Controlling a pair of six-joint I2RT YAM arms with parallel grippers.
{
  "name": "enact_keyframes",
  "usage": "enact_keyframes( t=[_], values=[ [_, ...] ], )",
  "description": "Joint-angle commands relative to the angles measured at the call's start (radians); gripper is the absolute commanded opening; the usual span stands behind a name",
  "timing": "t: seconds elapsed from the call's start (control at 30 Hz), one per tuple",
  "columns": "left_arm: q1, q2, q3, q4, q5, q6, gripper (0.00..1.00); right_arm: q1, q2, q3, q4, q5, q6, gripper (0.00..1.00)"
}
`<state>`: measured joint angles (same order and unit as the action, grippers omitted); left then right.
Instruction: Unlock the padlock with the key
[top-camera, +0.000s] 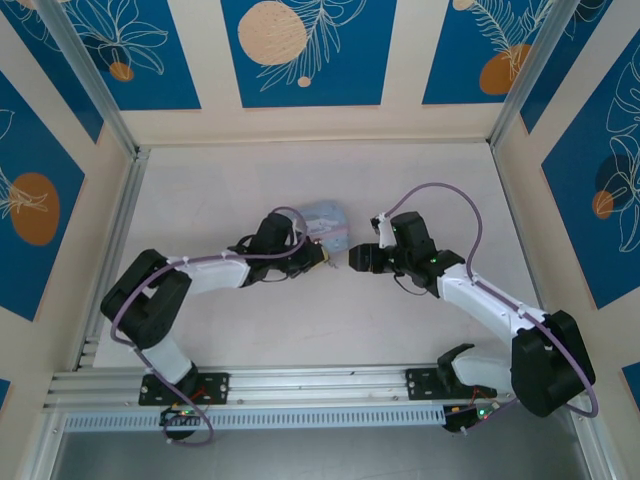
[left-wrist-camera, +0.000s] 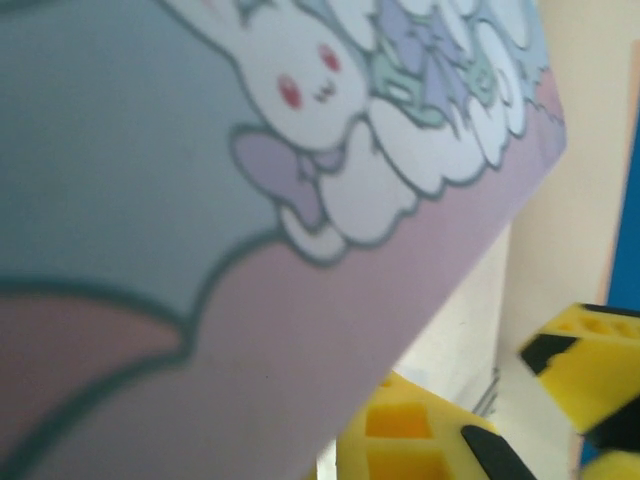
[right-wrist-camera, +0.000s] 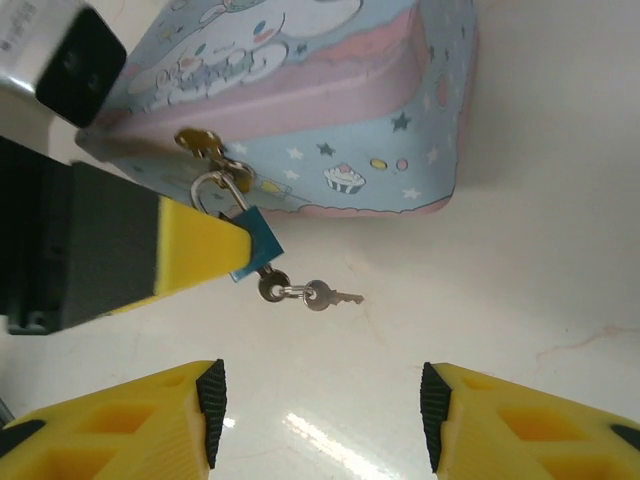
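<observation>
The padlock (right-wrist-camera: 258, 243) hangs from the cartoon tin (right-wrist-camera: 330, 120), with the key (right-wrist-camera: 271, 287) seemingly seated in its base and a spare key (right-wrist-camera: 335, 297) dangling above the table (right-wrist-camera: 520, 280). The left tool (top-camera: 318, 257) braces the padlock, though I cannot tell its grip. The right tool (right-wrist-camera: 320, 400) gapes wide and empty. It should pinch the key's bow squarely, then twist gently.

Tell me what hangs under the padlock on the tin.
A key hangs at the underside of the padlock, ringed to a second key dangling above the table. A yellow finger of the left gripper covers the padlock's left side, hiding anything there.
</observation>
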<state>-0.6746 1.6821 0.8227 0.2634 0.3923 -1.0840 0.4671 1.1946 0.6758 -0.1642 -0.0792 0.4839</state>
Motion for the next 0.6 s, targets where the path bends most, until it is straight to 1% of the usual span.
enact_keyframes(
  t=[0.0,0.17,0.23,0.27,0.3,0.33,0.37,0.4,0.5,0.57],
  values=[
    [-0.02,0.032,-0.026,0.007,0.015,0.085,0.04,0.001,-0.009,-0.02,0.038,-0.001,0.131,0.55],
    [-0.036,0.07,-0.04,0.03,-0.004,0.1,0.08,0.015,0.041,-0.016,0.079,-0.053,0.233,0.55],
    [-0.04,0.081,-0.04,0.028,-0.01,0.106,0.13,0.021,0.069,-0.015,0.104,-0.093,0.257,0.56],
    [-0.04,0.081,-0.044,0.031,-0.01,0.107,0.18,0.026,0.08,-0.019,0.121,-0.104,0.269,0.57],
    [-0.041,0.077,-0.049,0.034,-0.013,0.108,0.25,0.032,0.092,-0.025,0.144,-0.114,0.286,0.64],
    [-0.041,0.067,-0.052,0.028,-0.019,0.108,0.33,0.038,0.1,-0.032,0.166,-0.117,0.299,0.72],
    [-0.041,0.053,-0.056,0.016,-0.027,0.111,0.41,0.043,0.105,-0.038,0.181,-0.114,0.309,0.74],
    [-0.041,0.033,-0.061,0.002,-0.039,0.119,0.5,0.049,0.108,-0.044,0.2,-0.108,0.32,0.8],
    [-0.039,-0.047,-0.074,-0.064,-0.081,0.147,0.66,0.056,0.118,-0.056,0.242,-0.111,0.349,0.81],
    [-0.038,-0.106,-0.081,-0.112,-0.117,0.165,0.74,0.059,0.135,-0.055,0.259,-0.122,0.363,0.81]
  ],
)
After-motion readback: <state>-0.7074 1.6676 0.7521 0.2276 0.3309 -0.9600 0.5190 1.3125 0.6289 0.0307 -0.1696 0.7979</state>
